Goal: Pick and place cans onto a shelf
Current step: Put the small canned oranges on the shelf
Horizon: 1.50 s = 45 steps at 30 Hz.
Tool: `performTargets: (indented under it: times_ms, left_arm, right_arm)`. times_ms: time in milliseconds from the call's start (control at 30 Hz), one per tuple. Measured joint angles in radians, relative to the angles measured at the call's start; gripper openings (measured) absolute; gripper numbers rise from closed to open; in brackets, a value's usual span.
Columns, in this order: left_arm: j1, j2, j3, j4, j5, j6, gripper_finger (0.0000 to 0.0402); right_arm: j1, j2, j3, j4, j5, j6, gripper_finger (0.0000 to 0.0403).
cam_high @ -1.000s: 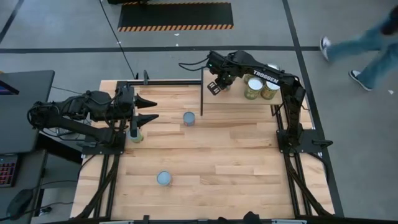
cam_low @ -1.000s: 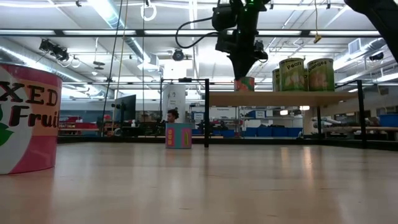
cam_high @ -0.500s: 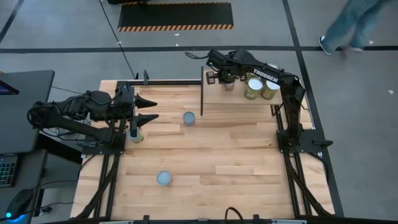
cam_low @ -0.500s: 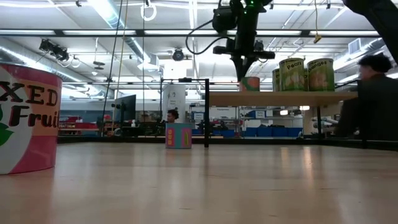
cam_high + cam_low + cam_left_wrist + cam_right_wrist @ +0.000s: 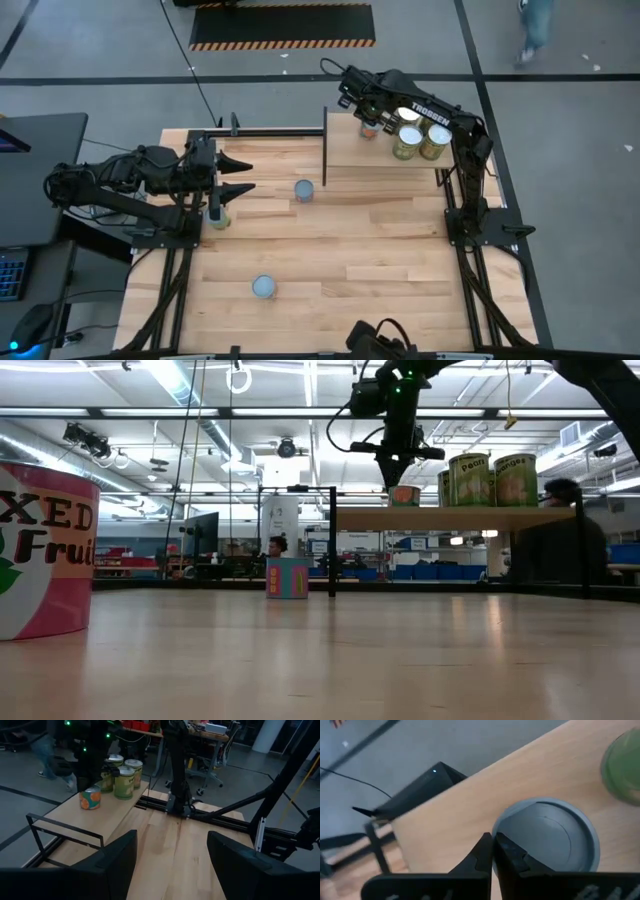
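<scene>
Orange can [image 5: 90, 799] stands upright on the shelf [image 5: 355, 155], near the outer edge, well apart from the four pale-green cans [image 5: 419, 142] farther along the platform. Right gripper [image 5: 492, 851] sits just above its silvery lid with fingers pressed together, nothing between them, so we judge this can placed and released. To finish the step well, we'd lift straight up until the tips are clear of the rim, then swing away; a sideways move this low could tip the can off the edge.

Left gripper [image 5: 238, 174] hangs over the left side of the table, fingers apart, empty, with a can [image 5: 218, 215] just beside it. Blue-topped cans [image 5: 304, 190] and [image 5: 264, 287] wait on the planks.

Readable text: "TROSSEN" on the right arm, "Pears" and "Oranges" on the green shelf cans in the low view, "XED Fruit" on the near pink can [image 5: 45, 550].
</scene>
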<state>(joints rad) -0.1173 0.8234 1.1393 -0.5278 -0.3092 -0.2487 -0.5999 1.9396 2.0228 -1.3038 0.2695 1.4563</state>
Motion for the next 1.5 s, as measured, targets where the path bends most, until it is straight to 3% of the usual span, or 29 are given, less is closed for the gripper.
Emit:
performTargets:
  times_ms: [133,333,433,500,567,633,800,1233,1500]
  left_arm:
    - [0.0,0.0,0.0,0.0,0.0,-0.001,0.0247]
    - [0.0,0.0,0.0,-0.001,0.0,0.017,0.0247]
    - [0.0,0.0,0.0,-0.001,0.0,0.024,0.0247]
    - [0.0,0.0,0.0,-0.001,0.0,0.024,0.0247]
    - [0.0,0.0,0.0,-0.001,0.0,0.024,0.0247]
    - [0.0,0.0,0.0,-0.001,0.0,0.024,0.0247]
    - [0.0,0.0,0.0,-0.001,0.0,0.005,0.0247]
    - [0.0,0.0,0.0,-0.001,0.0,-0.036,0.0247]
    - [0.0,0.0,0.0,-0.001,0.0,-0.032,0.0247]
  right_arm:
    - [-0.001,0.0,0.0,0.014,-0.003,0.004,0.0036]
    - [-0.005,-0.004,0.003,0.044,-0.022,-0.14,0.0116]
    - [-0.015,-0.009,0.045,0.044,-0.038,-0.405,0.0148]
    - [-0.03,-0.011,0.084,0.027,-0.138,-0.707,0.0159]
    - [-0.04,-0.011,0.113,-0.04,-0.242,-0.997,0.0162]
    - [-0.036,-0.011,0.133,-0.136,-0.278,-1.232,0.016]
    - [-0.031,-0.012,0.125,-0.248,-0.216,-1.568,0.0146]
    - [-0.044,-0.011,0.115,-0.239,-0.209,-2.144,0.0127]
    - [-0.072,-0.011,0.107,-0.23,-0.234,-2.192,0.0128]
